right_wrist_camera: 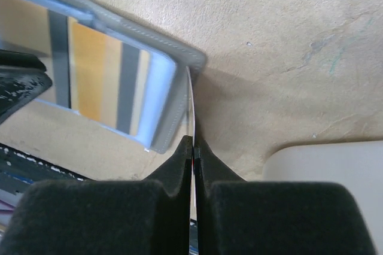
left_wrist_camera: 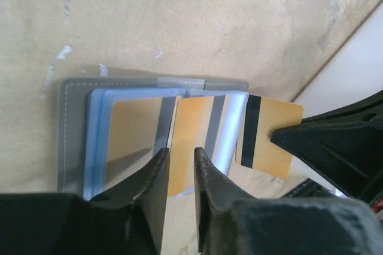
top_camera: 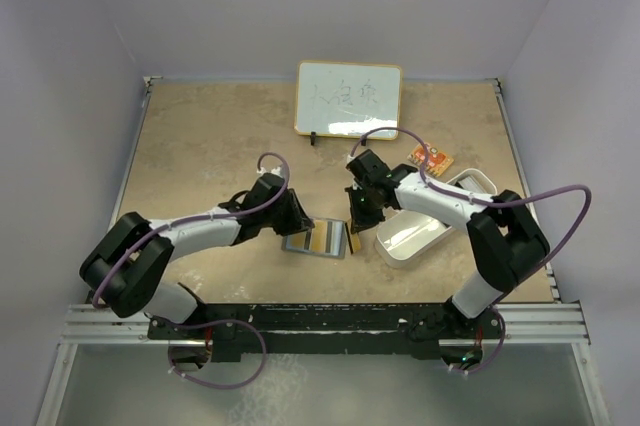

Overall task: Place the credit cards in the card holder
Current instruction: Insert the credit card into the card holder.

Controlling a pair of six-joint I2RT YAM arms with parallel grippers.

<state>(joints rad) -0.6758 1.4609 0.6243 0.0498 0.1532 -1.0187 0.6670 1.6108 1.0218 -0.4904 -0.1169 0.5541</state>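
Right gripper (right_wrist_camera: 192, 142) was closed on a gold card (left_wrist_camera: 272, 140).
The card was held at the edge of the open grey wallet (left_wrist_camera: 73, 129); whether the left gripper (left_wrist_camera: 182, 154) gripped anything could not be told.

card holder (left_wrist_camera: 75, 129) x1 | gold card (left_wrist_camera: 269, 138) x3 | patterned orange card (top_camera: 431, 158) x1 | white tray (top_camera: 410, 238) x1 | whiteboard (top_camera: 348, 98) x1 | arm (top_camera: 200, 231) x2

Left arm (top_camera: 200, 231): elbow folded out left, forearm reaching right toward table centre, wrist pitched down. Left gripper (left_wrist_camera: 179, 158): jaws parted by narrow gap, fingers (left_wrist_camera: 154, 177) pointing down; nothing visibly clamped.

Right arm (top_camera: 450, 208): elbow out right, forearm reaching left, wrist angled down. Right gripper (right_wrist_camera: 193, 145): jaws closed tight, pinching orange-gold card (left_wrist_camera: 272, 138) by edge at fingertips.

Grippers face each other near table centre, tips close, not touching.
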